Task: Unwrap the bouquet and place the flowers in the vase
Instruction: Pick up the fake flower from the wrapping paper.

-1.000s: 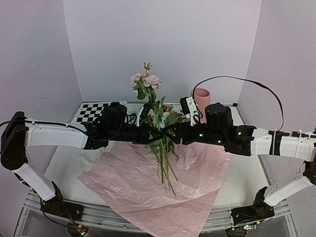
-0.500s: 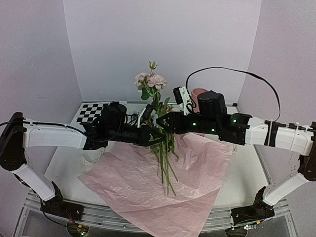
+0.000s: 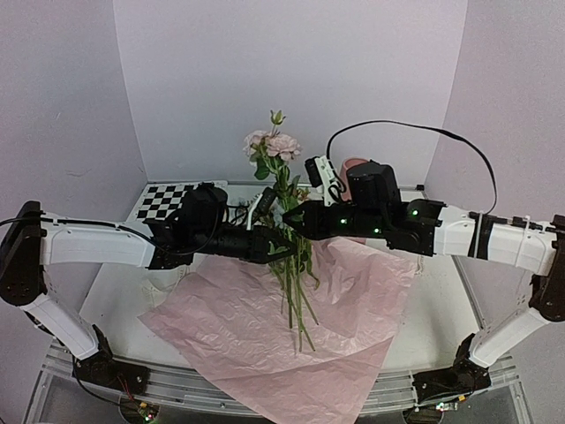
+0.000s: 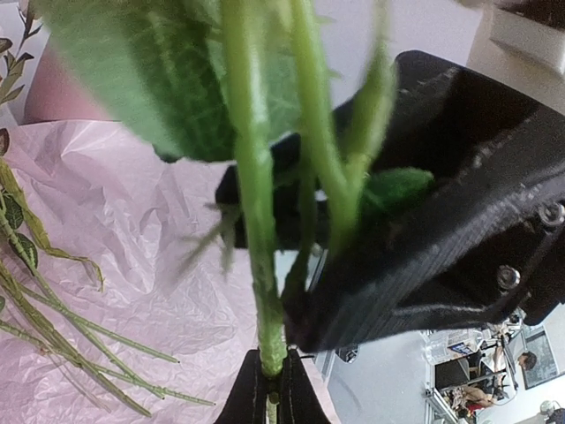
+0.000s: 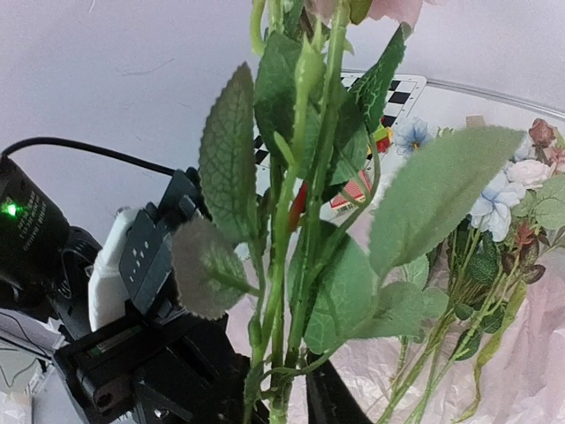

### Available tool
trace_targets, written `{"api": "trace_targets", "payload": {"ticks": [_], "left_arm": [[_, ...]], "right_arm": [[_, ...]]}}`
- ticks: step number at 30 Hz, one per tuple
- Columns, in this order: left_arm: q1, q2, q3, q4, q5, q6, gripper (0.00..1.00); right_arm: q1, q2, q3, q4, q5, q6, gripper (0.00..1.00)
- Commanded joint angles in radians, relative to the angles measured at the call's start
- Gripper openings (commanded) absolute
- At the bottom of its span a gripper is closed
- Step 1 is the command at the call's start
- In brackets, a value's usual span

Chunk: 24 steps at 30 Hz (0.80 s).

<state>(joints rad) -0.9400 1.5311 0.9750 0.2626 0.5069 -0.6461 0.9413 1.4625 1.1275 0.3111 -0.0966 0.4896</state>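
A few of the flowers [image 3: 270, 144] stand upright over the table, pale pink blooms on top. My left gripper [image 3: 281, 246] is shut on one green stem [image 4: 256, 221], low down in the left wrist view [image 4: 267, 389]. Just above it my right gripper [image 3: 297, 220] has come in from the right, its jaws drawn in around the same leafy stems [image 5: 291, 265] at the bottom of the right wrist view [image 5: 291, 411]. More flowers [image 3: 296, 300] lie on the pink paper sheet [image 3: 238, 336]. The pink vase [image 3: 360, 164] stands behind my right arm, mostly hidden.
A black-and-white checkerboard [image 3: 168, 199] lies at the back left. Small coloured toy blocks [image 5: 353, 190] sit behind the stems. The paper sheet hangs over the table's near edge. Pale walls close in the back and both sides.
My right gripper has moved left and up to the upright stems and its jaws have narrowed around them. The left gripper has kept its hold; the bunch has shifted slightly right.
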Motion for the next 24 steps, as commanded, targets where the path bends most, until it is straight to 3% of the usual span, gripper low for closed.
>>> {"api": "trace_targets", "payload": {"ticks": [1,3,7,9,13,18,24], "left_arm": [[-0.006,-0.039,0.031,0.017,0.016,0.034,0.06],[-0.006,-0.044,0.029,0.011,0.014,0.040,0.11],[-0.010,-0.072,0.014,-0.004,-0.014,0.059,0.51],[-0.010,-0.090,0.001,-0.012,-0.038,0.067,0.63],[-0.011,-0.127,-0.013,-0.049,-0.090,0.083,0.73],[-0.010,-0.150,0.000,-0.127,-0.161,0.106,0.74],[-0.011,-0.167,-0.006,-0.148,-0.203,0.108,0.74]], "right_arm": [[0.001,0.011,0.049,0.001,-0.011,-0.006,0.07],[0.000,0.006,0.047,-0.003,-0.001,-0.009,0.01],[-0.001,-0.020,0.043,-0.021,0.059,-0.041,0.00],[0.000,-0.033,0.048,-0.043,0.122,-0.074,0.00],[0.000,-0.052,0.095,-0.102,0.309,-0.178,0.00],[-0.002,-0.063,0.195,-0.113,0.595,-0.351,0.00],[-0.029,-0.011,0.412,-0.023,0.733,-0.598,0.00]]}}
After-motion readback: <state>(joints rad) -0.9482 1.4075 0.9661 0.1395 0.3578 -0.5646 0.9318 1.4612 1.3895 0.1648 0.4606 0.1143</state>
